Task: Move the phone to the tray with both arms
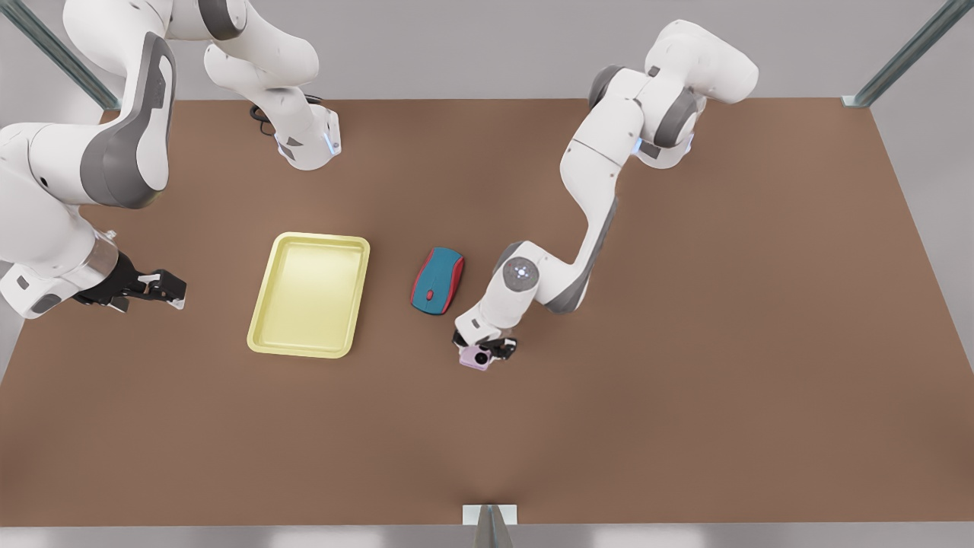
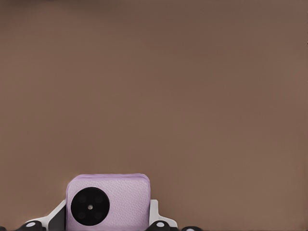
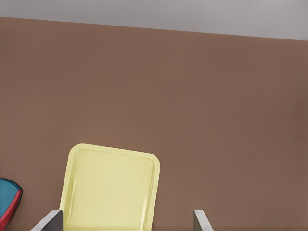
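Gripping state, front view: the left gripper sits down at the table, its fingers closed around the phone.
Phone, front view: pale pink, low on the brown surface, just near-right of the mouse and well apart from the tray.
Tray, front view: pale yellow, lying flat on the front view's left of the mouse, nothing inside it.
Mouse, front view: blue with red trim, between the tray and the phone, close to the left arm's wrist.
Right gripper, front view: the right gripper hangs at the front view's far left, to the left of the tray and apart from it, fingers spread with nothing between them; this arm waits.

Phone, left wrist view: the phone shows its pink textured back and one black round lens cluster.
Left gripper, left wrist view: pale finger pieces flank the phone on both sides, pressed against its edges.
Table, left wrist view: the brown table stretches bare beyond the phone.

Tray, right wrist view: the tray lies ahead of the camera, raised rim and rounded corners plain to see.
Right gripper, right wrist view: two grey fingertips stand wide apart, one to each side of the tray's nearest end, holding nothing.
Mouse, right wrist view: a blue-and-red edge of the mouse shows beside the tray, not touching it.
Table, right wrist view: the brown table runs to a grey wall beyond.
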Robot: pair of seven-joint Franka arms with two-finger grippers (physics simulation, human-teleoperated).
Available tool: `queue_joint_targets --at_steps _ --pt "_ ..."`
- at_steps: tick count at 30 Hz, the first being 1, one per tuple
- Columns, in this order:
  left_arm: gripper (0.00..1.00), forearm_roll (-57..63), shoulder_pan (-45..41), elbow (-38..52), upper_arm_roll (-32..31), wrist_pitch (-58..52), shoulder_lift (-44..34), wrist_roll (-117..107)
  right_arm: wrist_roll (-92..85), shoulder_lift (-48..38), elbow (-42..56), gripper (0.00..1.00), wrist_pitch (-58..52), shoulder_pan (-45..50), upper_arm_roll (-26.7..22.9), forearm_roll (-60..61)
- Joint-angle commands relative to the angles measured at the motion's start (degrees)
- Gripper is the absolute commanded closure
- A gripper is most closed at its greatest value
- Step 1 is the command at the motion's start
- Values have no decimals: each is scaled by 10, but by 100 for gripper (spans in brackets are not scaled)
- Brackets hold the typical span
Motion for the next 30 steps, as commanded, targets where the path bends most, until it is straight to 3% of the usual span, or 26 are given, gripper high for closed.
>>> queue_joint_targets --at_steps 1,11,13,17,19,21,24,28,29,30 --pt "20 1 -4 11 1 12 10 -331 0 -1 2 0 1 -5 -1 8" --pt "16 1 -15 8 -17 77 53 -134 37 -18 2 0 -21 -1 -11 9" --pt "0 1 -15 6 -19 77 51 -95 32 -16 2 0 -57 3 -7 0" --pt "0 -2 -13 9 -19 67 37 -102 34 -13 1 0 -65 21 -5 6" --pt "0 -1 7 6 -18 -28 4 -91 32 -5 -2 0 -66 29 -5 3" --pt "0 1 62 3 -7 -245 -61 22 35 5 -4 0 -56 68 3 12" --pt "0 -2 81 3 128 -435 -132 92 37 23 -23 0 -8 140 14 68" --pt "0 4 108 6 216 -533 -212 171 225 87 -10 0 34 246 15 72" --pt "0 19 132 4 210 -560 -251 178 263 113 -8 0 74 281 15 69" --pt "0 57 189 3 140 -587 -291 186 312 149 10 0 117 289 14 70"
